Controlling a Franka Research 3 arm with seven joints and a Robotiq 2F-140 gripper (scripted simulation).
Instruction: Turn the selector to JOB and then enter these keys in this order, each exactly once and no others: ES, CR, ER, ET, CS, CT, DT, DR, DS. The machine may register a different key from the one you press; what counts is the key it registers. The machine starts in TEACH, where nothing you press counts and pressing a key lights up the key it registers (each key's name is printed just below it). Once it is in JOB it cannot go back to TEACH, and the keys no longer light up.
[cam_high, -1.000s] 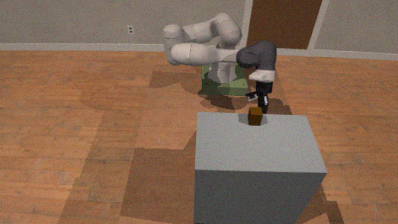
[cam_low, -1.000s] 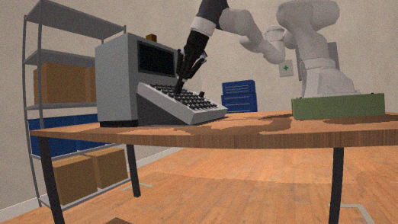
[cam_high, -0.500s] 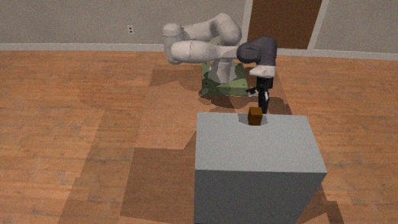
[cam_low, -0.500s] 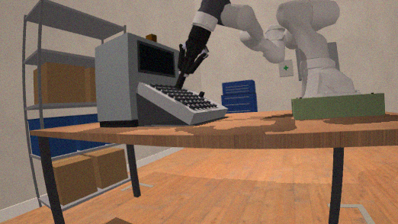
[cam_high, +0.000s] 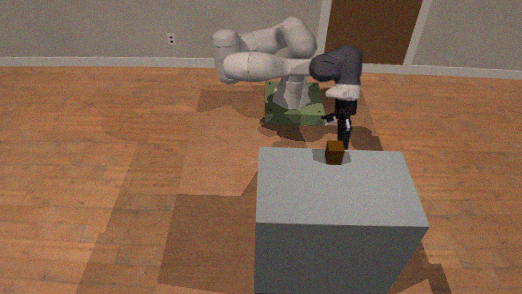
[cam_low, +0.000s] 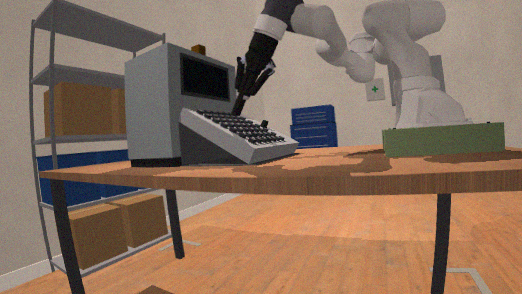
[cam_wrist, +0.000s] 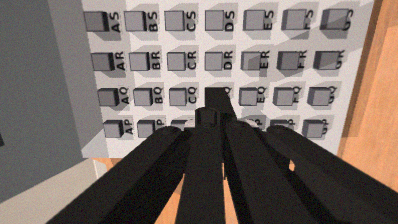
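Your sloped keyboard (cam_low: 246, 139) (cam_wrist: 200, 39) is pale, with grey square keys. Your fingers (cam_low: 241, 100) are closed.

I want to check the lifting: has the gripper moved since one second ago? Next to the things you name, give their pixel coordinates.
Yes, in the exterior view the gripper (cam_high: 344, 136) (cam_low: 243, 95) (cam_wrist: 214, 103) has moved upward, away from the keyboard (cam_low: 227, 136) (cam_wrist: 160, 42).
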